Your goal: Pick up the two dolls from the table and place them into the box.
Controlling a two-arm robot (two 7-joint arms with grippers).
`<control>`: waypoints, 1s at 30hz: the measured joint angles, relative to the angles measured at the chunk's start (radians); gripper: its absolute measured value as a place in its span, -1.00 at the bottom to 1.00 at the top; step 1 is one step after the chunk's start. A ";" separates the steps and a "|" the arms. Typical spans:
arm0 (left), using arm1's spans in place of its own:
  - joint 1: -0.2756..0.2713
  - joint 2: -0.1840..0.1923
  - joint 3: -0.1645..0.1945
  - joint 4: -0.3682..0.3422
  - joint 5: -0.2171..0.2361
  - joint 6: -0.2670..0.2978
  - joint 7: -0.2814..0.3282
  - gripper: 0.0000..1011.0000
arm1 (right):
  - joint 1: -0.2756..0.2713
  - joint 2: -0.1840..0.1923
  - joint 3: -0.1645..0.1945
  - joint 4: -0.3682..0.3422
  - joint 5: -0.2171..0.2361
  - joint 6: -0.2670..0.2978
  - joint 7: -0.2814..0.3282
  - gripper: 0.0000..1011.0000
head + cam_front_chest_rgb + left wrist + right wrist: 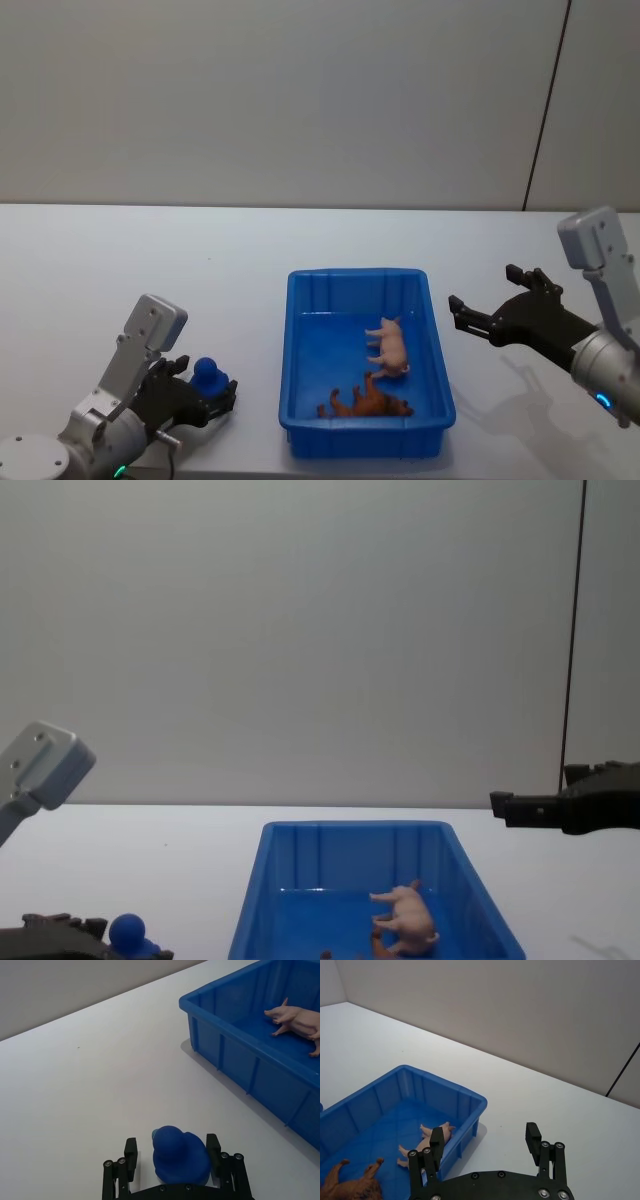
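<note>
A blue round-headed doll (210, 377) (178, 1155) (128, 932) stands on the white table (150, 260), left of the blue box (360, 273) (270, 1085) (350, 830). My left gripper (212, 393) (171, 1152) sits low at the table with its fingers on either side of this doll; a small gap shows on one side, so it is open. Inside the box lie a pale pink pig (390, 350) (300, 1017) (427, 1132) (408, 918) and a brown animal (368, 403) (355, 1185). Right of the box, my right gripper (480, 300) (485, 1132) hovers open and empty above the table.
A plain grey wall runs behind the table's far edge. Bare white tabletop stretches left of, behind and right of the box. The box stands close to the table's front edge.
</note>
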State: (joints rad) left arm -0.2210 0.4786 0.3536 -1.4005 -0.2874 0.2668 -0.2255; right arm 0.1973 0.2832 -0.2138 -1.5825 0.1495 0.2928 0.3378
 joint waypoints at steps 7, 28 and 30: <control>-0.017 -0.011 0.000 0.028 0.004 -0.012 -0.021 0.40 | 0.000 0.000 0.000 0.000 0.000 0.000 0.000 0.98; -0.052 -0.025 -0.004 0.008 0.037 -0.029 -0.053 -0.06 | 0.000 0.000 0.000 0.000 0.000 0.000 0.000 0.98; -0.061 -0.029 -0.004 0.004 0.045 -0.035 -0.060 -0.09 | 0.000 0.000 0.000 0.000 0.000 0.000 0.000 0.98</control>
State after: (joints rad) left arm -0.2821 0.4495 0.3492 -1.3961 -0.2423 0.2319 -0.2857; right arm 0.1973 0.2832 -0.2138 -1.5825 0.1495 0.2928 0.3379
